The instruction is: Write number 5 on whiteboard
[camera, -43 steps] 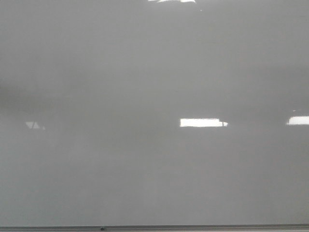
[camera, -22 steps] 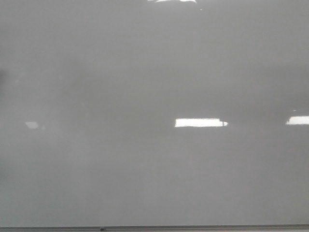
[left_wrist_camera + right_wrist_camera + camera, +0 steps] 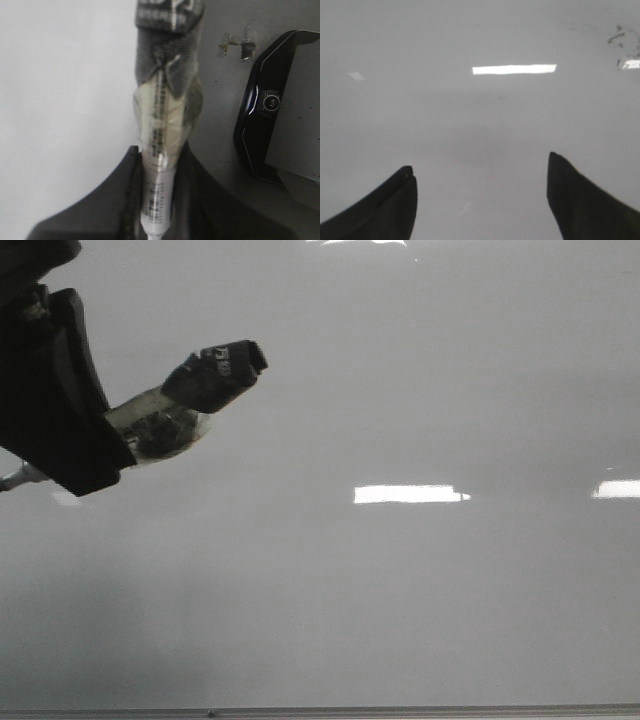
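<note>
one arm has just entered: our left jaws [image 3: 120, 435], clenched on a taped marker [image 3: 190, 400], now reach over the whiteboard [image 3: 400, 590]; no 5 seems drawn yet. right jaws [image 3: 480, 200] gape, released.

The whiteboard [image 3: 400, 600] fills the frame, a glossy grey surface with a thin grey edge strip [image 3: 400, 710] along the bottom. Bright rectangular reflections [image 3: 410, 494] sit at mid-height toward the right, with another at the right border and one at the top edge. The left gripper [image 3: 115, 440] enters from the upper left as a dark, bulky shape. It holds a marker [image 3: 190, 400] wrapped in tape, its dark capped end pointing up and to the right. No writing is visible on the board.
</note>
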### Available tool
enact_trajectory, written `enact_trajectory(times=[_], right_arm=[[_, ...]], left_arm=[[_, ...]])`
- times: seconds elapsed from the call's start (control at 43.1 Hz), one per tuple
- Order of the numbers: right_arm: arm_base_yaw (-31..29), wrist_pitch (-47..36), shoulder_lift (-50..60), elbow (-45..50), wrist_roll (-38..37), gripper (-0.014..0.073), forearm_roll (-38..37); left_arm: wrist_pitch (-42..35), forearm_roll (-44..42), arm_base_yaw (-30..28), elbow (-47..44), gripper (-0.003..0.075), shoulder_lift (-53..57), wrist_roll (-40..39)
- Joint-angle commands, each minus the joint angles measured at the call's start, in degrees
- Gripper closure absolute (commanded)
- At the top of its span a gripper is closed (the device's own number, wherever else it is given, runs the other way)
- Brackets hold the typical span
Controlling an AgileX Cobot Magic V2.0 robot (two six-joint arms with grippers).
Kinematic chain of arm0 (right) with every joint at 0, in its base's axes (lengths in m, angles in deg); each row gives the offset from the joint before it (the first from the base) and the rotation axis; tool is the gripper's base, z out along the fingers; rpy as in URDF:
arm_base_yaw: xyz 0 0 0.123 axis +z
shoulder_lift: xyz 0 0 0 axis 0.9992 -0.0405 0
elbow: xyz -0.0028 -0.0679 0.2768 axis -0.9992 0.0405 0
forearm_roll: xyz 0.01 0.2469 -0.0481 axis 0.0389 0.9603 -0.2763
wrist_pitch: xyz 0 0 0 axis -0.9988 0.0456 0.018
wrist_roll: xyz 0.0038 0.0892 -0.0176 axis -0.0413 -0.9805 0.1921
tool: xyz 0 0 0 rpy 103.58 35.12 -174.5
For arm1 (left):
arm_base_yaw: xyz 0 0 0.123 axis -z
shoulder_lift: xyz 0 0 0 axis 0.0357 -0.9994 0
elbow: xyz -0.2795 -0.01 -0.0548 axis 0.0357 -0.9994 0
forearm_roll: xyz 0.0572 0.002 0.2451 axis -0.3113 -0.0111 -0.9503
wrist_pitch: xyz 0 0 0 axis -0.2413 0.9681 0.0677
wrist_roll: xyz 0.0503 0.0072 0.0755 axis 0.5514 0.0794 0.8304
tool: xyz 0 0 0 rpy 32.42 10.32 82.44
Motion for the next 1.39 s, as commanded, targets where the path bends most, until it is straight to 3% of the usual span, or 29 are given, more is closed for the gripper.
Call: enact_trajectory(times=[0.0,0.093,0.325,0.464,0.742,0.95,1.089,1.368], right_arm=[[2.6,-2.2,-3.7,-3.8,4.3,0.0032,2.5],[7.4,0.3,-8.1,-6.0,11.6,0.0032,8.3],[24.4,4.9,-24.3,-14.1,39.3,0.0032,27.9],[32.6,4.6,-33.8,-20.3,49.0,0.0031,32.6],[38.2,5.4,-51.0,-32.3,56.0,0.0031,33.5],[39.1,9.3,-59.2,-38.2,62.6,0.0031,40.4],[39.1,12.1,-63.1,-40.0,66.1,0.0031,44.5],[39.1,13.5,-65.9,-40.4,66.6,0.0064,45.5]], left_arm=[[-1.5,2.3,1.0,1.8,0.0740,1.9,0.9],[-1.5,3.0,1.0,1.8,0.0740,1.9,1.5],[-1.5,3.0,1.0,1.8,0.0741,1.9,1.9],[-1.7,3.0,1.0,1.8,0.0741,1.9,2.0],[-1.7,3.0,1.0,1.8,0.0740,1.9,2.1],[-1.7,3.0,1.0,1.8,0.0741,1.9,2.1],[-1.7,3.0,1.0,1.8,0.0741,1.9,2.1],[-2.2,3.0,1.0,1.8,0.0741,1.9,2.1]])
